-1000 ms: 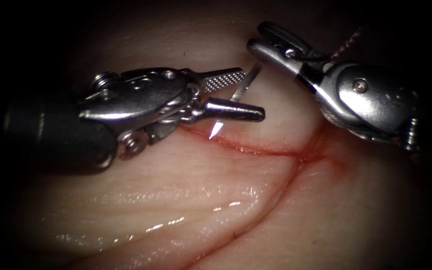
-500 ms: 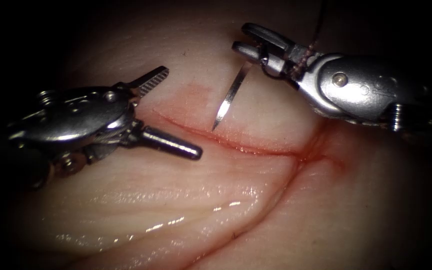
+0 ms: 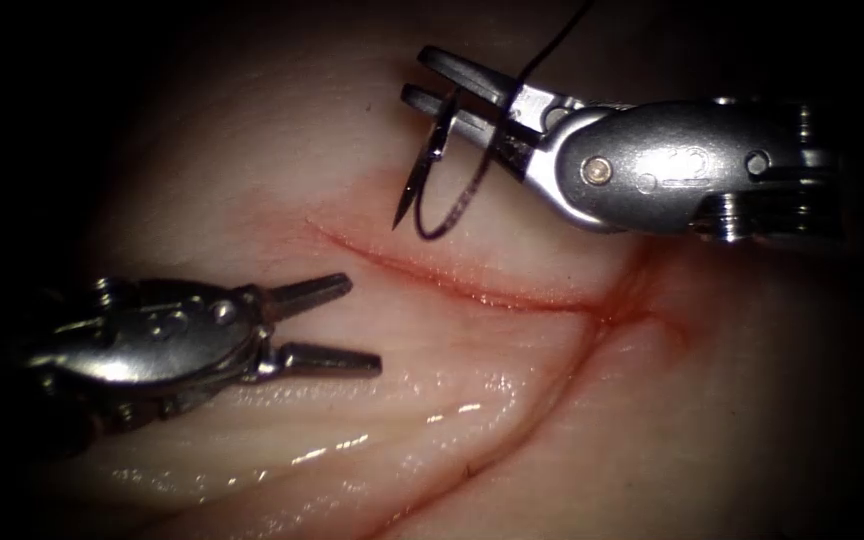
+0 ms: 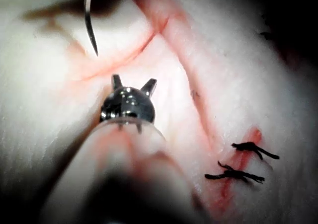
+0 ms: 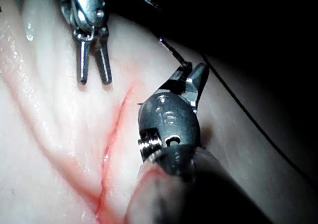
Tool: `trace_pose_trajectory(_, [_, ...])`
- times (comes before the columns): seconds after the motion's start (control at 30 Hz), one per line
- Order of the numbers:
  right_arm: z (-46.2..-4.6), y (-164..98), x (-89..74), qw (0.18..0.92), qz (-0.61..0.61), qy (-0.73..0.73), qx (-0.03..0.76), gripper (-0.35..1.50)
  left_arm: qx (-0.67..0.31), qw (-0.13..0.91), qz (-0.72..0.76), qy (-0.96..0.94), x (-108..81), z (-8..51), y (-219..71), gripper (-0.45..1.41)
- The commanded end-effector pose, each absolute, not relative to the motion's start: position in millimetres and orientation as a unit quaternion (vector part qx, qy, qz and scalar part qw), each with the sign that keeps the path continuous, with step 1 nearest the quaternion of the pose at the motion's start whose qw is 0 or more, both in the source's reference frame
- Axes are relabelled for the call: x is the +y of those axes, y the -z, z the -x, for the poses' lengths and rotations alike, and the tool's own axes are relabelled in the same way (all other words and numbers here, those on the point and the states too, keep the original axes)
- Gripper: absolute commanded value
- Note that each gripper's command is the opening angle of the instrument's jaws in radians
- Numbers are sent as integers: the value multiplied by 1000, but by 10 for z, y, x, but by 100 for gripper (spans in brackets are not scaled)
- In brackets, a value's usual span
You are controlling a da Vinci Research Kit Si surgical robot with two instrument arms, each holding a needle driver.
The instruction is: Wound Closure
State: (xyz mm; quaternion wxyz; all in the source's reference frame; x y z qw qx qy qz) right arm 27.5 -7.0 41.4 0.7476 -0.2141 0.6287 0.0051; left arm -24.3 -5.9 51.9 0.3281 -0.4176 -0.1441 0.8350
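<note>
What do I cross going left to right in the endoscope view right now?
Left arm's steel tool, jaws open, holding nothing → curved steel needle, tip clear of the tissue → dark thread loop → right arm's steel tool, jaws shut on the needle near its thread end.

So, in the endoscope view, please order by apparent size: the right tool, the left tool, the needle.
1. Right tool, shut on the needle near its thread end; nearness may enlarge it.
2. Left tool, jaws open, holding nothing.
3. Needle, above the tissue, outside it.
</note>
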Motion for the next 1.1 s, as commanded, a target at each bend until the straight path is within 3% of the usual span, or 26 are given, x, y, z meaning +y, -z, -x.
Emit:
trace_pose_trajectory(0.03, [-283,-417,-65,747,218,-2,629,-35,-141,321,421,-836,-59,250,-526,0])
trace_pose_trajectory(0.1, [-283,-420,-63,747,222,1,626,-35,-133,311,422,-841,-60,251,-530,-33])
trace_pose_trajectory(0.2, [-282,-424,-60,748,227,5,623,-35,-123,313,413,-847,-61,252,-537,-45])
trace_pose_trajectory(0.73, [-294,-444,-66,756,247,27,606,-35,-118,299,395,-861,-60,249,-566,-21])
trace_pose_trajectory(1.1, [-311,-466,-83,759,279,66,584,-35,-129,309,390,-858,-56,250,-541,-21])
